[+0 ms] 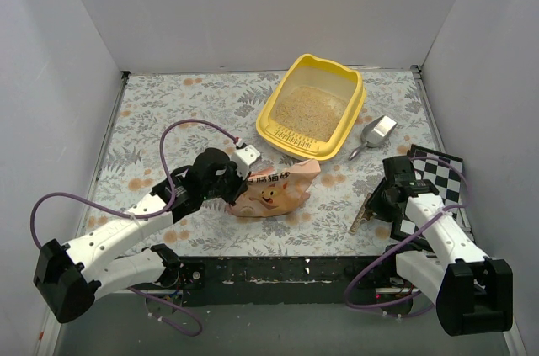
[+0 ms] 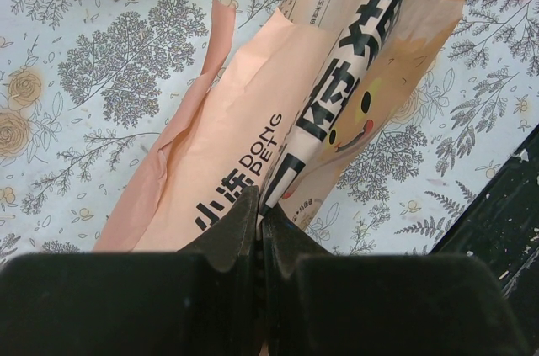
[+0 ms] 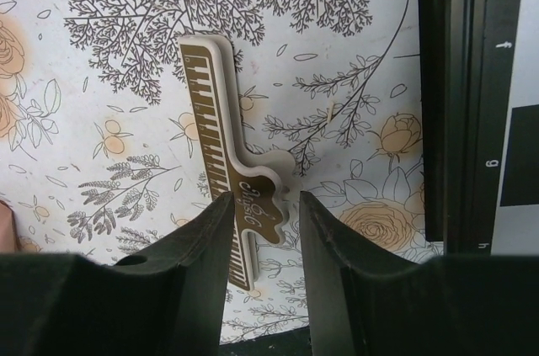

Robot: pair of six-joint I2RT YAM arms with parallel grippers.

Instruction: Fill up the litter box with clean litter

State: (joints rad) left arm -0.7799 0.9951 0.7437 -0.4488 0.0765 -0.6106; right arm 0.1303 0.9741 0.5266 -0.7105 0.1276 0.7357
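Observation:
The yellow litter box [image 1: 347, 87] stands at the back right of the table with pale beige clean litter [image 1: 309, 108] lying in its bottom. A peach-pink bag with a cartoon cat [image 1: 276, 191] is partly lifted near the table's front middle. My left gripper [image 1: 237, 193] is shut on the bag's [image 2: 253, 112] left end, its jaws [image 2: 261, 220] pinched on a fold. My right gripper [image 1: 376, 204] hovers open at the front right. A brown and cream bag clip [image 3: 217, 120] lies on the table between its fingertips [image 3: 263, 204].
A grey metal scoop [image 1: 376, 134] lies just right of the litter box. A black and white checkerboard card [image 1: 440, 174] sits by the right wall, and a black strip [image 3: 459, 95] borders it. The table's dark front edge [image 1: 278, 268] runs close below the bag.

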